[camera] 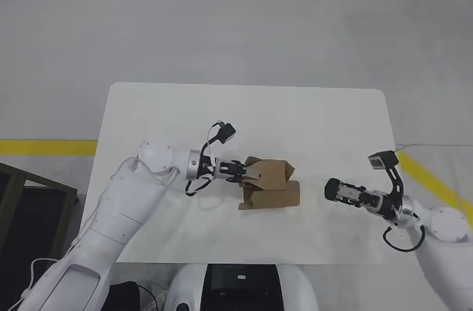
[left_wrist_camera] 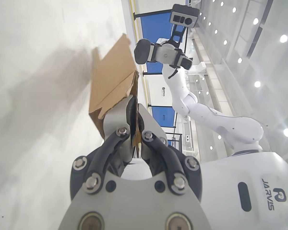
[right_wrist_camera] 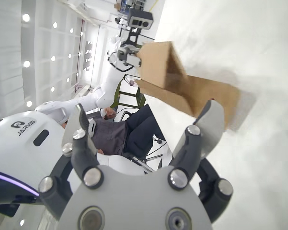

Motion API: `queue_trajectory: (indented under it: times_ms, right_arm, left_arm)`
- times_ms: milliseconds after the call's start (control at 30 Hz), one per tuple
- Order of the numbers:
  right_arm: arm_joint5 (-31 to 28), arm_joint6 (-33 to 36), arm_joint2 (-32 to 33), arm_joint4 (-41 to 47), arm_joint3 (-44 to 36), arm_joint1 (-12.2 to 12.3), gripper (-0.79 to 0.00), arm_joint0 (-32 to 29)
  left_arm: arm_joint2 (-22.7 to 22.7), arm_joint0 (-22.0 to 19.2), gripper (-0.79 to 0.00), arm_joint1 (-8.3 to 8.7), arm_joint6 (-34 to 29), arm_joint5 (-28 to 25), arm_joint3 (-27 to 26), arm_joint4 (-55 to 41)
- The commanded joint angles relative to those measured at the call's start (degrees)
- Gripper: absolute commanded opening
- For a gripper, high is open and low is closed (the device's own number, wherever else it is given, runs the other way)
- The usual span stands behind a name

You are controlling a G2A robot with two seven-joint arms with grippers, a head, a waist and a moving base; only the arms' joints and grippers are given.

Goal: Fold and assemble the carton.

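A brown cardboard carton (camera: 271,183) is held up, partly folded, above the middle of the white table (camera: 314,117); one panel stands raised and a flat flap hangs above the table toward the front. My left gripper (camera: 248,172) is shut on the carton's left edge, and in the left wrist view its fingers (left_wrist_camera: 115,118) pinch the cardboard (left_wrist_camera: 112,77). My right gripper (camera: 330,190) hovers open to the right of the carton, apart from it. From the right wrist, the carton (right_wrist_camera: 182,82) lies ahead of the spread fingers (right_wrist_camera: 212,116).
A dark green cart (camera: 11,210) stands off the table's left side. Yellow floor tape (camera: 42,146) runs beside the table. The back half of the table is bare.
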Motion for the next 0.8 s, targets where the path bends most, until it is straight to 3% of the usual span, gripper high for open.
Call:
queue_trajectory:
  times_ms: [0, 400, 767]
  right_arm:
    - [0.38, 1.06, -1.09, 1.09, -1.77, -0.09, 0.0, 0.27]
    - [-1.1, -0.41, -10.58, -2.55, -2.82, -0.8, 0.0, 5.75]
    - [-1.95, -1.26, -14.84, -2.86, 0.98, -0.78, 0.0, 10.43]
  left_arm:
    - [0.45, -0.1, -0.785, -0.06, -0.32, -0.14, -0.09, 0.09]
    - [1.96, -0.41, -0.785, -0.22, -2.2, -0.85, -0.87, -0.82]
    - [3.09, -0.78, -0.785, -0.37, -3.13, -1.75, -1.23, -1.46]
